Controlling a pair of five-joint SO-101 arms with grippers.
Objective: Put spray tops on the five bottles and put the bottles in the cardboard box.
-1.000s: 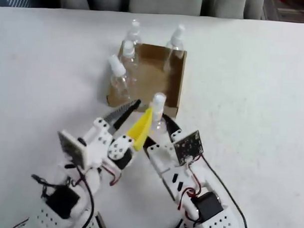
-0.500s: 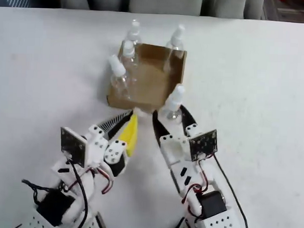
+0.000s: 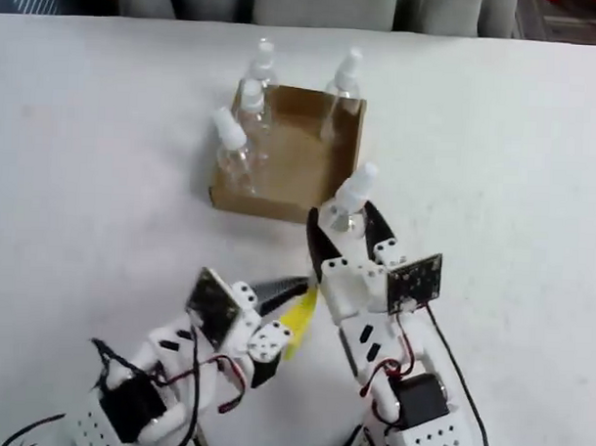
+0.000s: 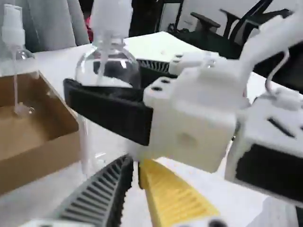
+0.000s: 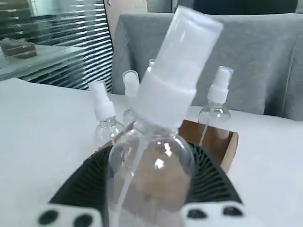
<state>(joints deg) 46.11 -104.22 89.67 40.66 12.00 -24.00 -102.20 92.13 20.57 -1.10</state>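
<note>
- While the bottle (image 3: 353,193) with its spray top is leaning just at the near corner of the cardboard box (image 3: 262,200), my right gripper (image 3: 344,219) is clamping its body.
- I am seeing my left gripper (image 3: 309,288) beside it, jaws together, empty.

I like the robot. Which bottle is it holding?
The bottle in the right gripper, in front of the cardboard box; the other four stand in it, farther back.

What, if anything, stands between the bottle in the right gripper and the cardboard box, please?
Nothing visible does. The right gripper holds the bottle just outside the cardboard box's near wall, so only that wall has to be cleared.
</note>
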